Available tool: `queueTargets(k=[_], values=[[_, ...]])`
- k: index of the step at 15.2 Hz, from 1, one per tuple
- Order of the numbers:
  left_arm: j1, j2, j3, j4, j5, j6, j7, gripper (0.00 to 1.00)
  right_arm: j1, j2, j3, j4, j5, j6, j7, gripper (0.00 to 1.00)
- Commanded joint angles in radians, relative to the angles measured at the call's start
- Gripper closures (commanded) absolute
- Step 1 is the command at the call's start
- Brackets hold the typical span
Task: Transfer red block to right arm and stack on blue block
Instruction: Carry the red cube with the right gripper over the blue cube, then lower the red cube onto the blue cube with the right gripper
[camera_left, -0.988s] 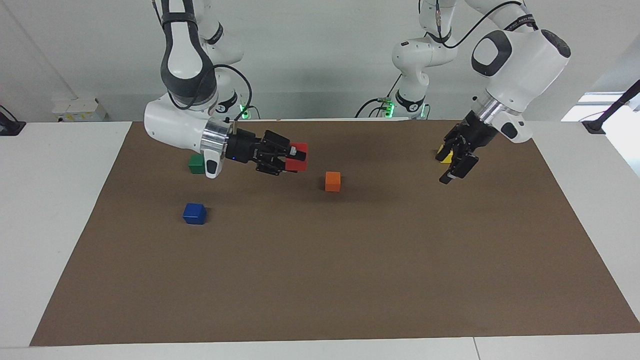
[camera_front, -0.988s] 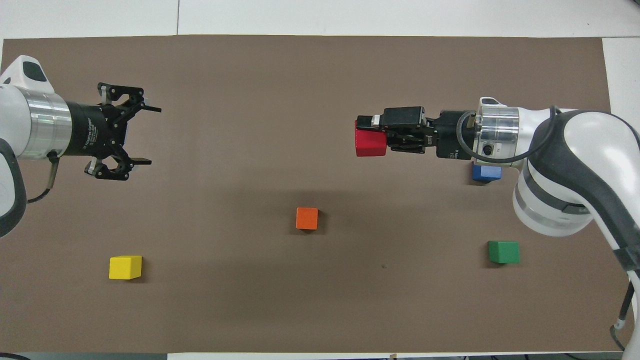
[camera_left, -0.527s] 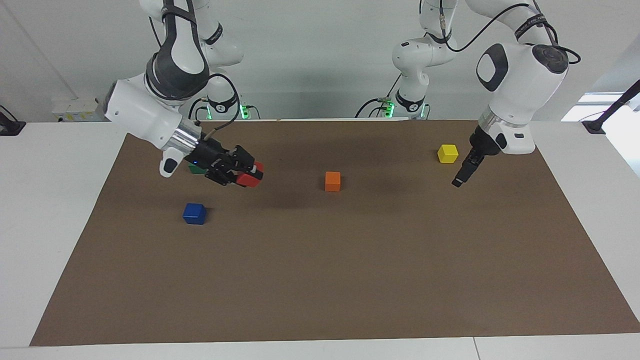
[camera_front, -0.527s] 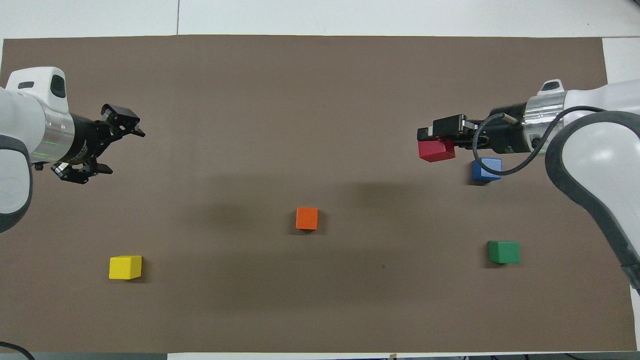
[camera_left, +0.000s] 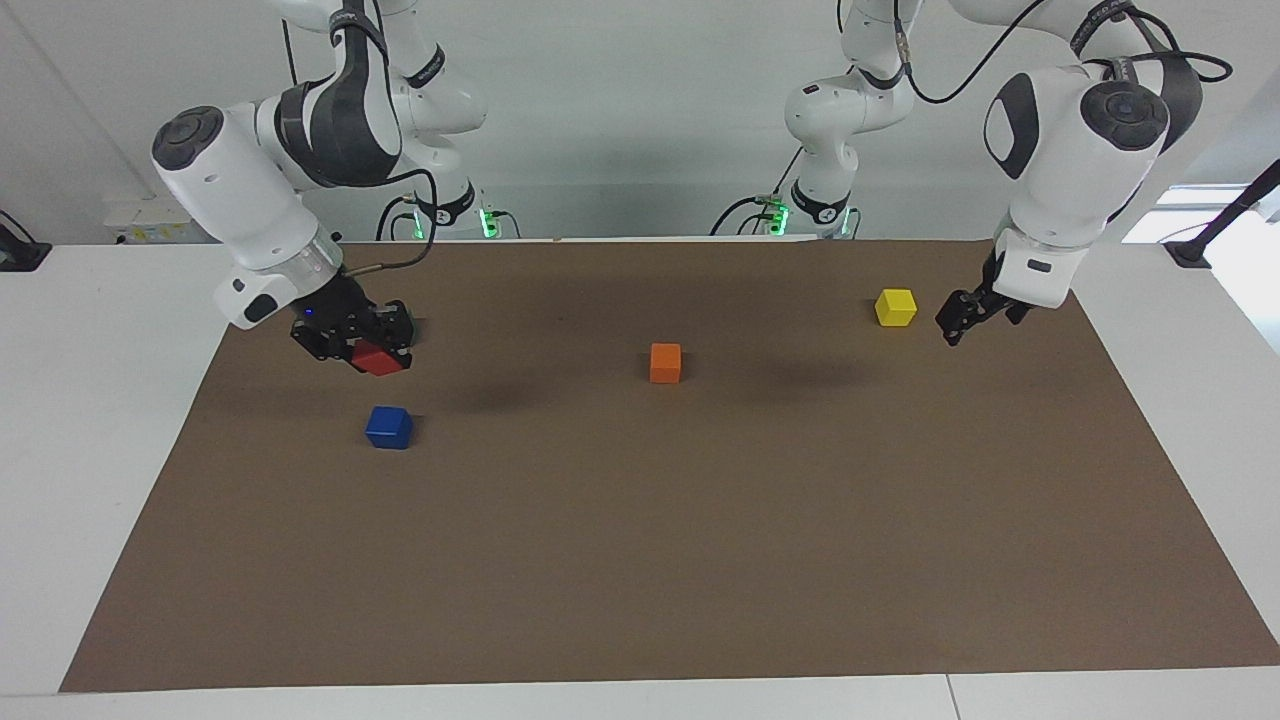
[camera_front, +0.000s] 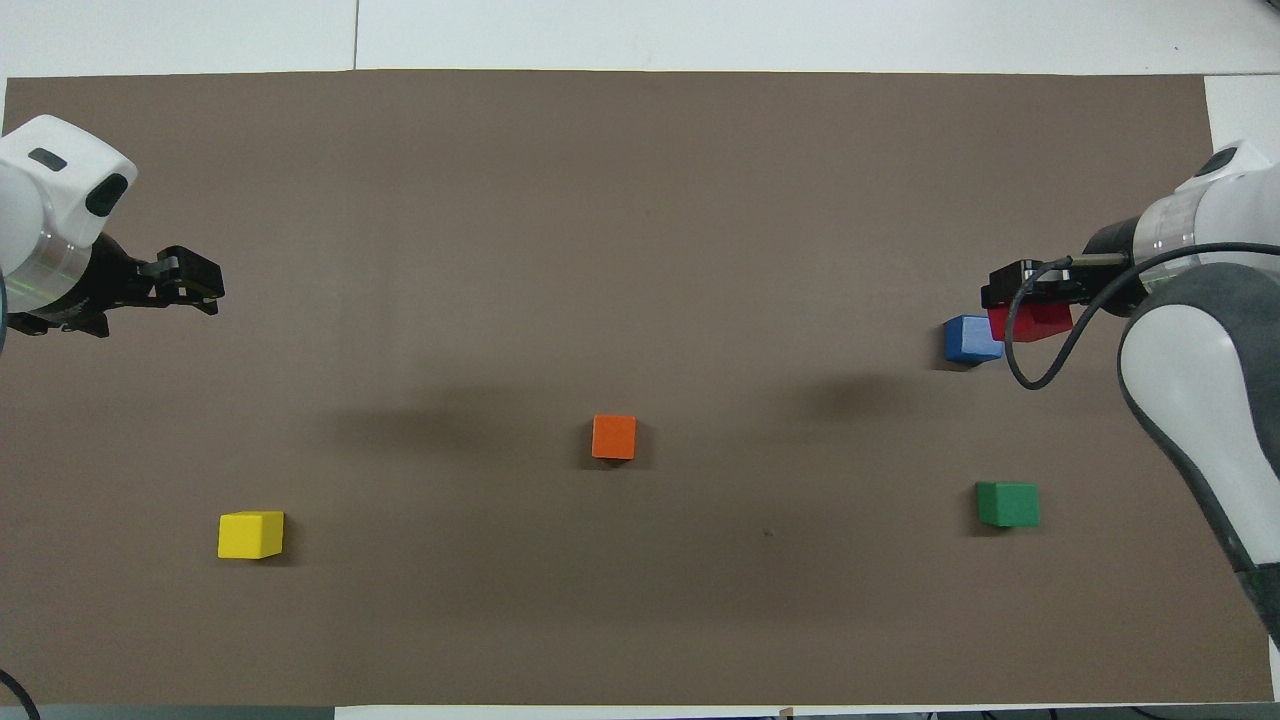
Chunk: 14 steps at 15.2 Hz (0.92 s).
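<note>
Right gripper (camera_left: 372, 352) clamped on the red block (camera_left: 377, 358), airborne at frame left in the facing view, just up-frame of the blue block (camera_left: 389, 427) on the mat; left gripper (camera_left: 962, 321) waits at upper right, wide open.

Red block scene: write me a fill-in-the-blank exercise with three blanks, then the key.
1. The right gripper holds the ____ block.
2. The blue block carries ____ on top.
3. The left gripper hangs beside the ____ block, holding nothing.

Missing words: red; nothing; yellow.
</note>
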<state>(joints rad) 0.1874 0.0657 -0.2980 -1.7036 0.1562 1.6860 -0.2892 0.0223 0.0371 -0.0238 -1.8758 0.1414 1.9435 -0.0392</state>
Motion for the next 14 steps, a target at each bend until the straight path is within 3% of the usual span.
queueTargets(k=[1,5,7,9,14], values=[[-0.017,-0.047,-0.003,-0.013,0.028,-0.106,0.035,0.0,-0.009,-0.002,0.012,-0.005,-0.146,-0.014,0.083,1.0],[-0.016,-0.095,0.0,-0.05,-0.029,-0.124,0.032,0.0,-0.012,0.02,0.012,-0.057,-0.235,0.049,0.153,1.0],[-0.026,-0.099,0.048,-0.05,-0.125,-0.098,0.066,0.0,-0.013,0.041,0.012,-0.063,-0.238,0.104,0.159,1.0],[-0.093,-0.104,0.123,-0.065,-0.136,-0.098,0.119,0.0,-0.013,0.07,0.012,-0.083,-0.238,0.173,0.169,1.0],[-0.16,-0.102,0.158,-0.076,-0.142,-0.052,0.111,0.0,-0.01,0.138,0.012,-0.103,-0.238,0.308,0.209,1.0]])
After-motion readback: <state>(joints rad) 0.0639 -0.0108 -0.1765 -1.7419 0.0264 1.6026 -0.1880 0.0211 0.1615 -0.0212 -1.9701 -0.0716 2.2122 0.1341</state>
